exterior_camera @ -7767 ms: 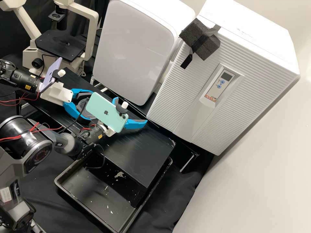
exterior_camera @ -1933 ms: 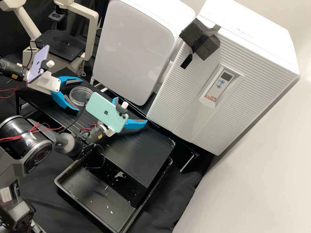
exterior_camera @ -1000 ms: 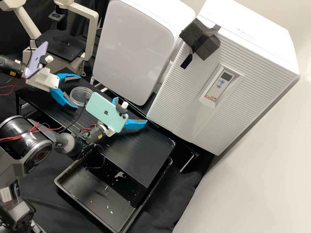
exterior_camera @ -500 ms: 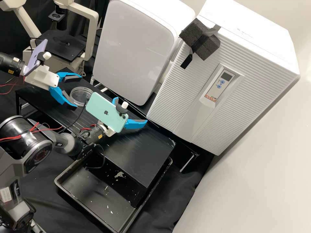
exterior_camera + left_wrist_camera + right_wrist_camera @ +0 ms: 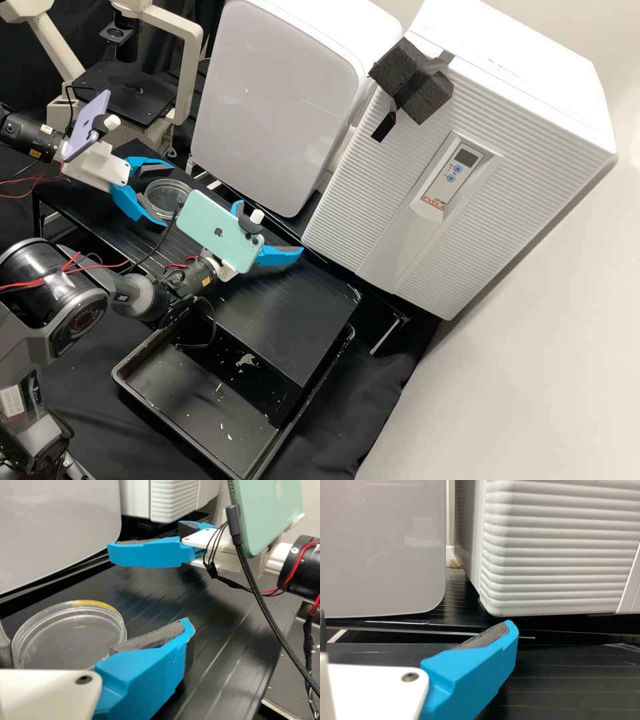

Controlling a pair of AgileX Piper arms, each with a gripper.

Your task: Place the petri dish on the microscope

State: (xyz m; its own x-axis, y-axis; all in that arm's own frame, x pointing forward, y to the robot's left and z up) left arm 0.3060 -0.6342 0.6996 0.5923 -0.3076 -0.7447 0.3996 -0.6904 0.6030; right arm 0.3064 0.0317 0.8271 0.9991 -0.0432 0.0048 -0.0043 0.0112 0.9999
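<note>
At the high view's upper left, microscope point(image 5: 185, 73): its black stage point(image 5: 123, 97) has yet to receive the petri dish point(image 5: 65, 637), so our placing is all ahead.
Left gripper point(image 5: 169, 195): we see its fingers spread; in the last half second it has eased forward, towards the dish, having backed off before that. We read this as lining up anew for a grip, with no lift begun.
Petri dish: flat on the black bench top point(image 5: 280, 320), partly between those fingers; whether a pad touches it, we cannot tell. Closing off-centre could push it aside.
Right gripper point(image 5: 270, 227): fingers spread, apart from the dish; it has kept its place, so we judge the left is doing the work.
</note>
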